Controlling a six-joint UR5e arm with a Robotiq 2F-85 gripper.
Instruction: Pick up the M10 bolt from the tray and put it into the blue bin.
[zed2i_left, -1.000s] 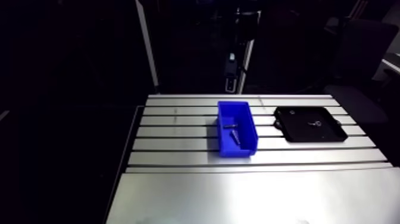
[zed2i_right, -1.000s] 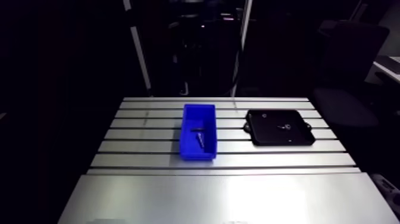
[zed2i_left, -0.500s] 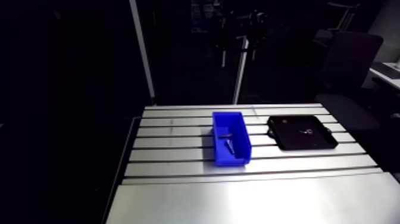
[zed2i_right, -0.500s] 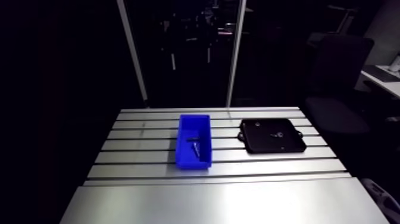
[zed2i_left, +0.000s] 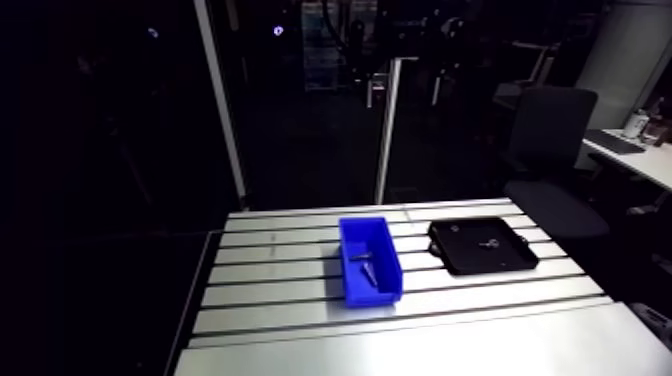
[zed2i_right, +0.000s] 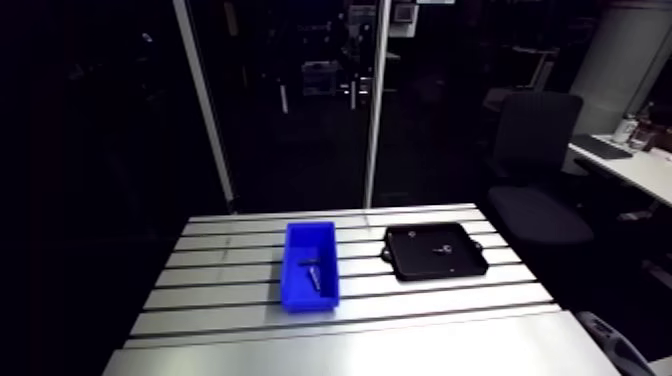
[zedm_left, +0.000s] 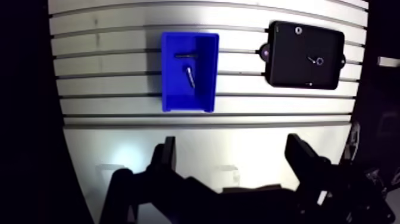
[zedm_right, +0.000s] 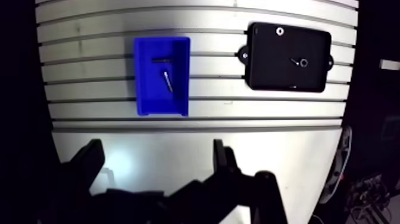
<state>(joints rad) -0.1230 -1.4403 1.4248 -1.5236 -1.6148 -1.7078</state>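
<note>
Hovering high above the table, the gripper sits on the near side of the blue bin, well apart from it. Fingers spread wide, nothing btwn them, so the tool is empty.

Inside the bin: two dark bolts, apart from each other. A crosswise bolt lies near the bin's far end wall. A slanted bolt lies approx. at the bin's middle. Both lie flat on the bin floor at odd angles, which looks like dropped parts, not placed ones. Can't tell which is the M10; too small to read.

The tray sits beside the bin, w/ a strip of bare table btwn them. It holds a small ring and a thin pin just beside it, in the tray half away from the bin, a second ring near the far edge, in the half toward the bin, and a small piece near the near edge. No bolt-size piece shows there.

So prob. the task's bolt is in the bin and the job is done or nearly so. The height and the wide fingers fit a stand-off pose: nothing to carry, and full sight of bin and tray for a check.
</note>
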